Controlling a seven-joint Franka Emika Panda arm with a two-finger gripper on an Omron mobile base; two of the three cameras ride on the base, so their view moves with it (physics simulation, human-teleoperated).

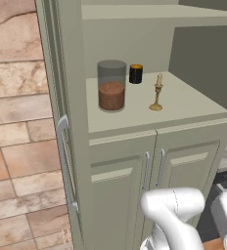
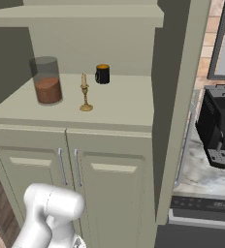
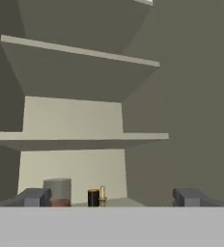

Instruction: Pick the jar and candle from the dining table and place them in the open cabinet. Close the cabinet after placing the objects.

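Jar [image 3: 57,191] stands just inside the left fingertip [image 3: 34,197] in the hand view, upright on the cabinet [image 1: 135,114] shelf, with brown powder filling its lower half. Right of it, still between the 2 tips, a short black cylinder [image 3: 93,197] sits well behind the gold candle [image 3: 103,195]; all 3 lie ahead of the gripper [image 3: 113,197] and apart from it. Its jaws are spread wide with nothing between them. From the base views the jar [image 1: 111,85] is leftmost on the shelf, the black cylinder [image 1: 136,73] behind, the candle [image 1: 156,93] nearer the front edge. The cabinet's tall doors stand open.
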